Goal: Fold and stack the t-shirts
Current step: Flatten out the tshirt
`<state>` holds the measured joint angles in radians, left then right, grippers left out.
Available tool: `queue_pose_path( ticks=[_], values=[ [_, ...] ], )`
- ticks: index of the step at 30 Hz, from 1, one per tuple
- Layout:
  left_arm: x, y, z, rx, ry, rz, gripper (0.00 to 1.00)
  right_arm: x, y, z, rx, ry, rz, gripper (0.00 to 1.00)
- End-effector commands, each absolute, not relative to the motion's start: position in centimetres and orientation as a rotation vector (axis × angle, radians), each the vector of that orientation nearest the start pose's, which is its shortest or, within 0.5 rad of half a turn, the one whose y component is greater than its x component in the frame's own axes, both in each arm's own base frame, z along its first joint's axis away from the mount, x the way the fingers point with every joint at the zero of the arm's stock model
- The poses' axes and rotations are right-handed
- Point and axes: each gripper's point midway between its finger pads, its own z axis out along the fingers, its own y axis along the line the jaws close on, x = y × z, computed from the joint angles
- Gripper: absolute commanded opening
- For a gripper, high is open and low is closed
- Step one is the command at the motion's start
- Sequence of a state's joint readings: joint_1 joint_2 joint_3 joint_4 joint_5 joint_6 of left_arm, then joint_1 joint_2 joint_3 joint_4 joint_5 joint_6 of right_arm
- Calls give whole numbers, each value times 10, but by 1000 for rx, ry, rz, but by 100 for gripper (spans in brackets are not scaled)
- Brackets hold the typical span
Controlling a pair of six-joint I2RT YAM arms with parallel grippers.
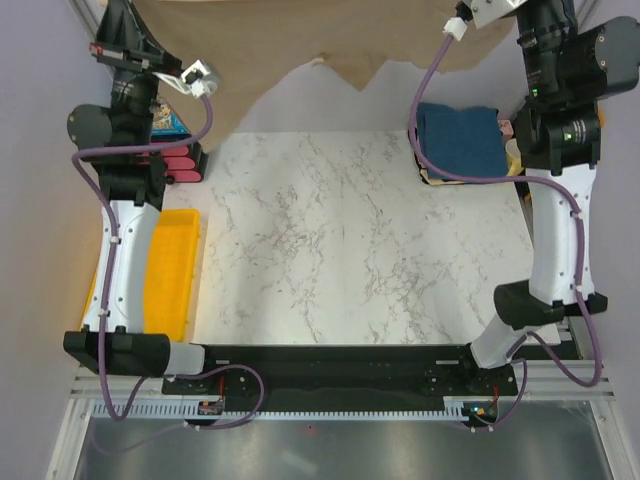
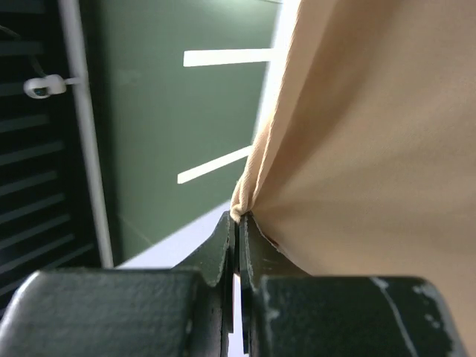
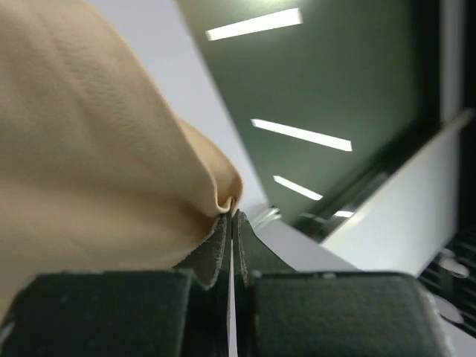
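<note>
Left gripper (image 2: 239, 219) and right gripper (image 3: 230, 217), on arms raised high, each pinch the hanging tan t-shirt (image 1: 300, 30)

Table (image 1: 350, 240): white, grey marble veining. Left edge: 1 yellow tray (image 1: 175, 270), long side along the edge. Far left: red items (image 1: 182, 165) in a dark holder, blue box (image 1: 168, 122) on top. Far right corner: folded dark blue shirt (image 1: 462, 138) atop cream and dark layers.
</note>
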<state>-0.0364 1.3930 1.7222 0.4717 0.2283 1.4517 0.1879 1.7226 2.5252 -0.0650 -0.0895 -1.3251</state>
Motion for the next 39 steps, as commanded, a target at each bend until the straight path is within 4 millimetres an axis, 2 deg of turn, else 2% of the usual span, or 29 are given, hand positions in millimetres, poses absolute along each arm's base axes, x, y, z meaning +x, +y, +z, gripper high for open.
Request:
queue_pose_path(
  ticks=[1,2,3,4,5,6,7,8,9,10,11,12,13,14,15,18,19,21,22,23,27,30,34,39],
  values=[
    [396,-16,594,860,591,1162,2,437,64,626,-920,889,-844,0],
    [402,-20,564,933,653,1102,2,439,69,596,-976,934,-801,0],
    [389,-22,552,954,678,1067,2,435,73,535,-1077,1025,-734,0],
    [397,-28,501,1029,771,975,2,429,81,503,-1148,1051,-676,0],
    [399,-34,460,1124,855,889,2,422,83,467,-1216,1109,-629,0],
    [384,-38,446,1152,872,850,2,410,82,424,-1270,1181,-577,0],
    [382,-41,393,1256,943,793,2,403,83,404,-1299,1223,-539,0],
    [375,-47,362,1330,979,729,2,387,87,378,-1359,1282,-459,0],
    [367,-49,345,1361,997,694,2,380,89,353,-1411,1324,-409,0],
    [353,-53,320,1404,1034,637,2,373,90,342,-1440,1341,-375,0],
    [343,-60,305,1449,1043,574,2,363,93,324,-1488,1383,-316,0],
    [328,-63,273,1541,1107,489,2,358,94,315,-1542,1391,-294,0],
    [317,-65,261,1571,1120,457,2,352,94,305,-1600,1408,-265,0],
    [305,-70,248,1614,1129,396,2,337,93,276,-1692,1488,-180,0],
    [290,-72,226,1694,1161,329,2,330,92,268,-1738,1506,-153,0],
    [266,-76,204,1814,1175,223,2,299,84,229,-1928,1572,-45,0],
    [249,-75,191,1872,1226,144,2,292,82,222,-1982,1561,-34,0],
    [234,-72,171,1988,1251,71,2,269,75,202,-2073,1605,45,0],
    [221,-69,161,2026,1293,11,2,264,73,197,-2104,1607,62,0],
    [217,-64,153,2055,1335,-8,2,253,71,190,-2133,1636,111,0],
    [200,-58,139,2136,1366,-57,2,219,62,173,-2258,1681,240,0],
    [188,-54,131,2196,1357,-86,2,206,53,164,-2331,1682,248,0],
    [171,-48,118,2278,1374,-145,2,199,45,155,-2394,1664,230,0],
    [144,-46,115,2346,1359,-229,2,188,38,145,-2477,1616,219,0]
  ],
)
